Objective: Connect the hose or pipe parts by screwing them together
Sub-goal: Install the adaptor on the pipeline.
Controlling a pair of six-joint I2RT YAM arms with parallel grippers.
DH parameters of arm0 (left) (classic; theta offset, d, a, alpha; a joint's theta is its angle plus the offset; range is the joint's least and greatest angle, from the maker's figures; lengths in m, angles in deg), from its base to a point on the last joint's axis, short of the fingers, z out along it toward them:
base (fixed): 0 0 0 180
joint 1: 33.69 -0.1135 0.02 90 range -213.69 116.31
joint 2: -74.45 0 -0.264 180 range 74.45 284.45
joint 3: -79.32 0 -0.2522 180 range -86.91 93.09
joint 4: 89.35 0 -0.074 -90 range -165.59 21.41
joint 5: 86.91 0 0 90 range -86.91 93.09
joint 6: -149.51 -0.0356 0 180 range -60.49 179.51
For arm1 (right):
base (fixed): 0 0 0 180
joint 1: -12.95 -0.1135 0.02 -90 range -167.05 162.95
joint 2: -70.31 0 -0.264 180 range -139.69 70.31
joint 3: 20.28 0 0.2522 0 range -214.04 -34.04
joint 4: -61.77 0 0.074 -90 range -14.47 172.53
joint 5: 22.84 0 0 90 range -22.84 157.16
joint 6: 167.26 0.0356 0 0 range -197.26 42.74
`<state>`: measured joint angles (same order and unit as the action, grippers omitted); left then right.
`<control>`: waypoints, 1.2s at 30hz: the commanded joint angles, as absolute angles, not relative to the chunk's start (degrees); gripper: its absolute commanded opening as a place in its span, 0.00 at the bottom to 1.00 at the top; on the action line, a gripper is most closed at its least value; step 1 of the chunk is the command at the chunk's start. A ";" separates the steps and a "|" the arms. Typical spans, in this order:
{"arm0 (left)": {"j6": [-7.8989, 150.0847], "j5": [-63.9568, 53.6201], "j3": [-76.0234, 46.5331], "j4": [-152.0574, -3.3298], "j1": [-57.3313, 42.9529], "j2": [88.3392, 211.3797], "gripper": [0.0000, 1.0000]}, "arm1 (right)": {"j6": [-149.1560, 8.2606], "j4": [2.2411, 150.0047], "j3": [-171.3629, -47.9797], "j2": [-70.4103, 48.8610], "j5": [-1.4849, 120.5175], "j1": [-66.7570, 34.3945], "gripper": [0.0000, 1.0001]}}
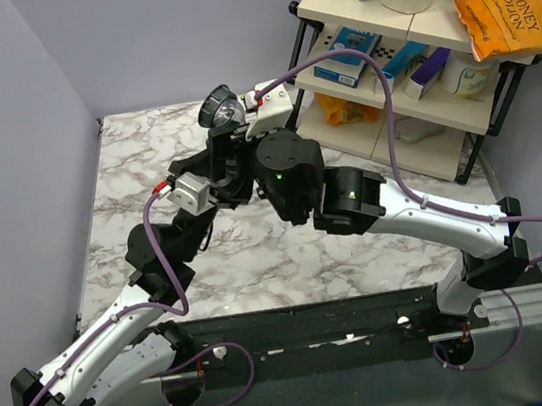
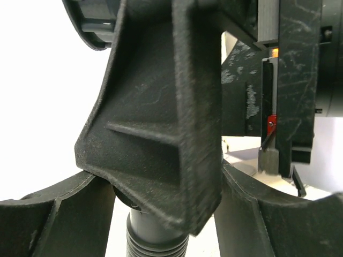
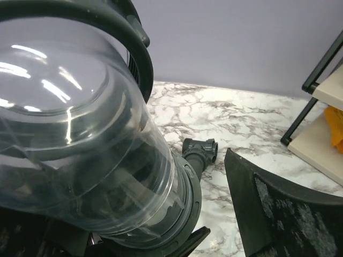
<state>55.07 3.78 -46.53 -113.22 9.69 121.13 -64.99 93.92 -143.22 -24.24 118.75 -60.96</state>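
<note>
The two arms meet over the middle of the marble worktop (image 1: 124, 163), a bit toward the far side. The pipe parts are up in the air between them, not lying down. The left fingers (image 2: 53, 214) sit one on each side of the black ribbed hose (image 2: 155, 241), just under its collar, and they look closed on it. I think they hold it there so the hose stays still and does not spin when the other part is turned. The clear end piece (image 3: 80, 134) is right in front of the right arm, with the dark fitting (image 3: 199, 150) behind it, lower and closer to the worktop. The right fingers (image 3: 278, 214) are wide open and stand beside the clear end piece without squeezing it. I think they are open so they can take a fresh hold for another twist, since a wrist can only turn so far. The left fingers seem to carry all the weight for now, so a loose hold could let the parts tip or drop. I cannot tell how far the parts are screwed together, because the join is hidden
</note>
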 commanded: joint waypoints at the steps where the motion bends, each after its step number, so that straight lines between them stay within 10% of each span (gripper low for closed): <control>1: 54.59 2.13 -42.44 -128.76 10.08 118.14 0.00 | -68.38 105.94 -139.43 -22.00 106.28 -62.46 1.00; 23: 54.06 1.69 -42.09 -126.74 10.08 117.61 0.00 | -83.39 99.50 -128.16 -4.50 79.74 -61.76 1.00; 36: 56.43 0.90 -42.18 -124.90 10.08 117.52 0.00 | -95.98 103.13 -132.28 -0.44 39.31 -40.51 1.00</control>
